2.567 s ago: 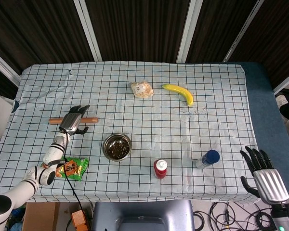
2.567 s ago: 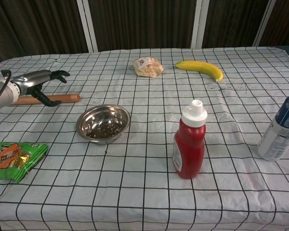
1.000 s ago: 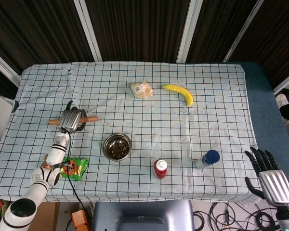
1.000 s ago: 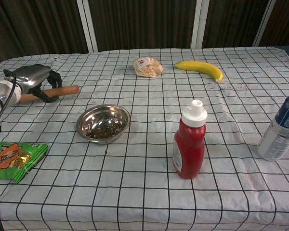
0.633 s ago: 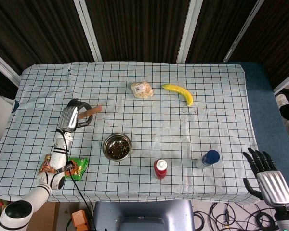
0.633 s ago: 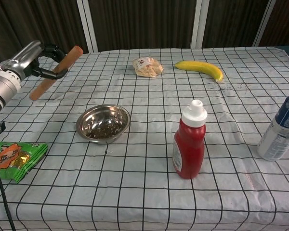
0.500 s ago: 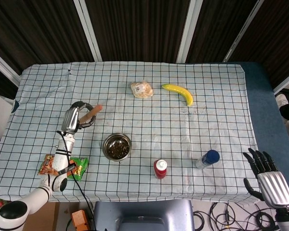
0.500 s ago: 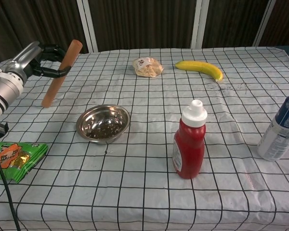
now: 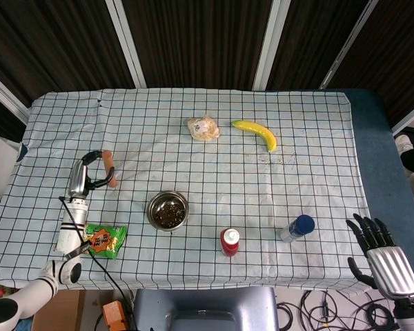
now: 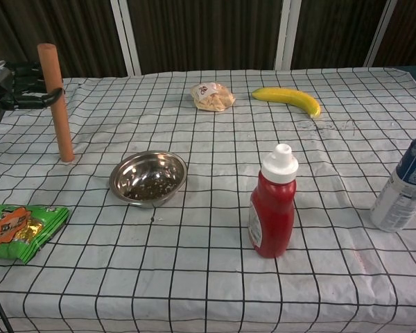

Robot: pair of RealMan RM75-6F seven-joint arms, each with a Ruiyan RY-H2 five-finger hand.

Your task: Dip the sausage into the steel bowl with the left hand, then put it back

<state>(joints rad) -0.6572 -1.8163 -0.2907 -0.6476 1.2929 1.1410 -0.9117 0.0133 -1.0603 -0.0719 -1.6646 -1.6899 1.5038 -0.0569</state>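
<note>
Carry step: the left robot hand grips the sausage upright near its top, lower end down at the counter. The bowl sits to the hand's right and nearer the robot, so the next move likely calls for shifting over its rim and lowering the tip in.

**Silver-backed hands, black fingers, white arm**

Left hand: brushed silver back plate, black fingers, seen near the green snack packet. Below it, a white arm in rounded segments, ringed with black bands, trailed by a thin black cable. Right hand: ribbed silver back, glossy black fingers, far from the packet.
</note>
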